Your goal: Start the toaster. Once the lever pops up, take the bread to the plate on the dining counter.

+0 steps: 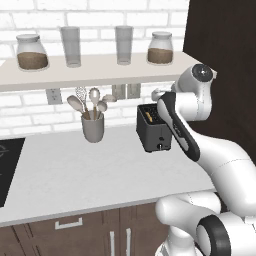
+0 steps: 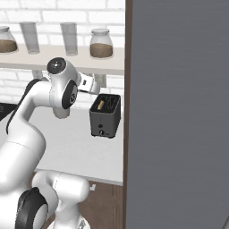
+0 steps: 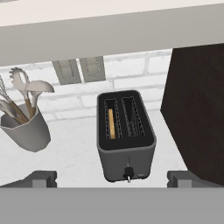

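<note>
Hand view looks down on the toaster point(image 3: 126, 135), a small boxy dark one with a matte shell, two wire-lined slots on top and a little knob low on its front. The bread point(image 3: 111, 124) stands on edge in the left slot, a thin tan strip sunk well inside, which seems to be why it waits there for the lever to be pressed. The gripper point(image 3: 112, 178) hangs above and in front of the toaster, its two grey fingertips far apart at the bottom corners, so the jaws are wide and hold nothing; I'd judge it is lining up to reach the front. The toaster sits on the smooth white counter point(image 1: 75, 170) against the white brick wall, beside a dark cabinet side, with a grey utensil cup point(image 1: 93, 127) well to its left.
</note>
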Available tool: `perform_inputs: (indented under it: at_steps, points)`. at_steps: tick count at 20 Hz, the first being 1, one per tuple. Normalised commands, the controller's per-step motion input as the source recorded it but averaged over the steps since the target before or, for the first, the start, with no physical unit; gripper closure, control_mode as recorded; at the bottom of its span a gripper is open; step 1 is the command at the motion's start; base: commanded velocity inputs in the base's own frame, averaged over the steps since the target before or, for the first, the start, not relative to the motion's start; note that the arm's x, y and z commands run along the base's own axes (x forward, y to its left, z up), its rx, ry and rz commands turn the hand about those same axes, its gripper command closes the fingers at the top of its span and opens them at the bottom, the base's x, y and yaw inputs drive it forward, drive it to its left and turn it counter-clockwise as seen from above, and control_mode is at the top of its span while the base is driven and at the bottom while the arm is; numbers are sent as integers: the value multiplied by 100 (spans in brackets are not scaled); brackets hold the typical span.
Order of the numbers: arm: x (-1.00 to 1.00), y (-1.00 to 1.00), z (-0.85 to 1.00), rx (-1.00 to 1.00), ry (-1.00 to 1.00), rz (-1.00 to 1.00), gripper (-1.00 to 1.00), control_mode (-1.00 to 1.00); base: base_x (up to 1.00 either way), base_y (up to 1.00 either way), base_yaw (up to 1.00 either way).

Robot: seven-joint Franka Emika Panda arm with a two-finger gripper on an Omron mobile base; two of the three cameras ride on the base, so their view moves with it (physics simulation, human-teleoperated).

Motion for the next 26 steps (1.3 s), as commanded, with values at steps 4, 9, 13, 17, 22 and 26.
perform_inputs:
  at_steps: [4, 9, 13, 17, 22, 26]
  points:
    - [0, 0, 0, 0, 0, 0, -100, -100, 0, 0, 0]
    - [0, 0, 0, 0, 0, 0, -100, -100, 0, 0, 0]
    - [0, 0, 0, 0, 0, 0, -100, -100, 0, 0, 0]
    - [0, 0, 0, 0, 0, 0, -100, -100, 0, 0, 0]
    - [0, 0, 0, 0, 0, 0, -100, -100, 0, 0, 0]
    - [0, 0, 0, 0, 0, 0, -100, -100, 0, 0, 0]
